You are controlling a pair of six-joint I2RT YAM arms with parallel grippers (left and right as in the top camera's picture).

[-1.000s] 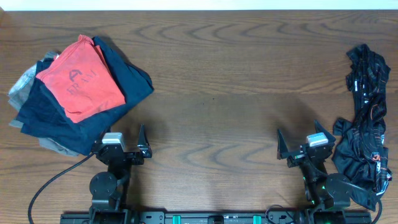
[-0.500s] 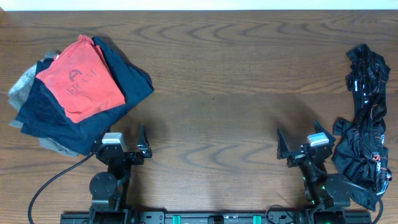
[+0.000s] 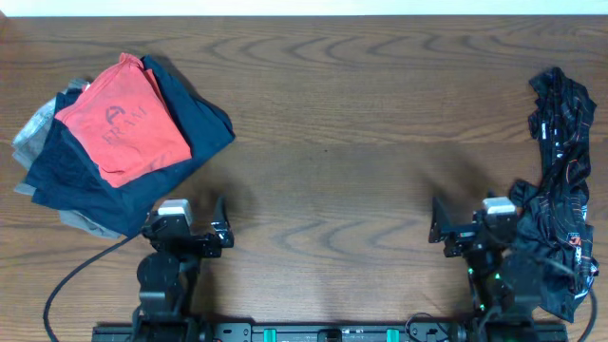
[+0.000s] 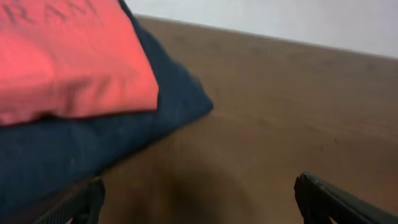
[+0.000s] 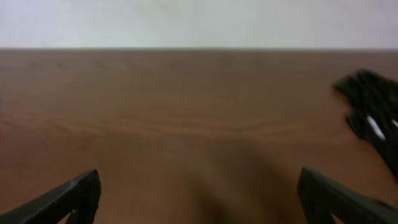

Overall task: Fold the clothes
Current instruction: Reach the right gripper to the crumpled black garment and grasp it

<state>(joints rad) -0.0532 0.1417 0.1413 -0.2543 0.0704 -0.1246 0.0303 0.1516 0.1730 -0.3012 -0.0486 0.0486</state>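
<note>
Overhead: sitting at the very start, with nothing grasped yet. Hovering above the near edge of the table, holding the left gripper spread wide and empty beside the red-orange shirt stacked on navy garments. Holding the right gripper spread and empty as well. Leaving the black jersey crumpled in a long heap along the right edge, lower folds crowding the right arm's base. Likely needing next: swinging the right gripper rightward, pinching a loose edge of that thin, slippery cloth, dragging it toward the table's middle, spreading it flat before folding.
</note>
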